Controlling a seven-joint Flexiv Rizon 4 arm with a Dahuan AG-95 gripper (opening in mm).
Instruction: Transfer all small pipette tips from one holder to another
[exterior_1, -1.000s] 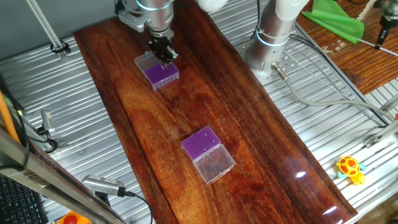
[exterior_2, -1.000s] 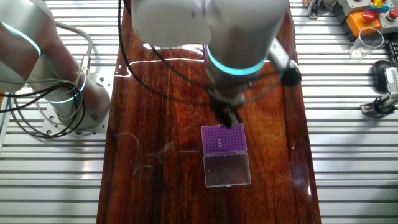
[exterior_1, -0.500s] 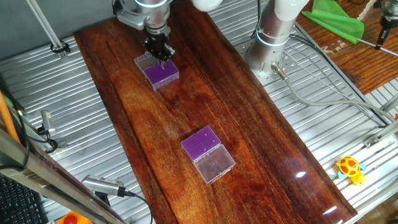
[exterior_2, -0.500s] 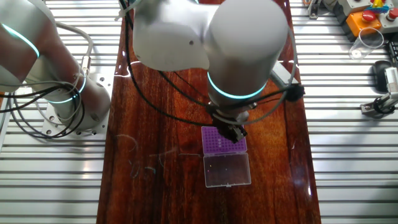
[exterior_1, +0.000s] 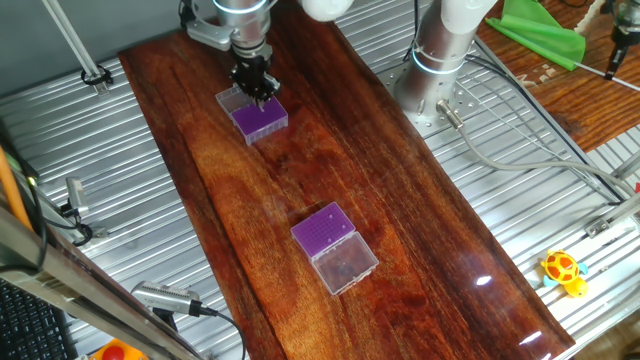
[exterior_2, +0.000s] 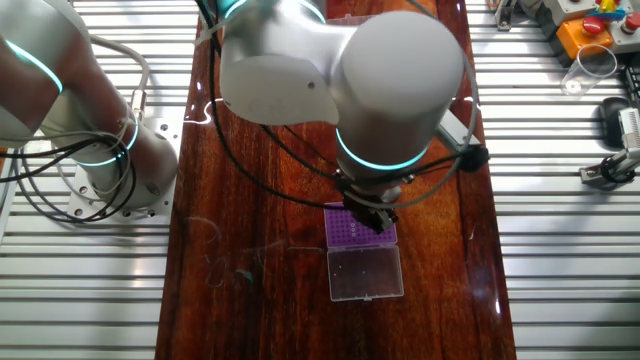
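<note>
While the black two-finger gripper (exterior_1: 259, 93) stands over the far purple-insert clear plastic holder (exterior_1: 260, 118), its finger separation cannot be determined.

Both views were bright and evenly lit, fairly sharp. White overhead glare streaked the glossy wooden worktop (exterior_1: 480, 281); shadows were soft and faint.

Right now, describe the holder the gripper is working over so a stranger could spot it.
On the dark wooden board, two clear boxes with purple inserts sit apart. It is the purple holder at the end nearest the arm's base, right under the gripper; the other holder sits alone mid-board.
</note>
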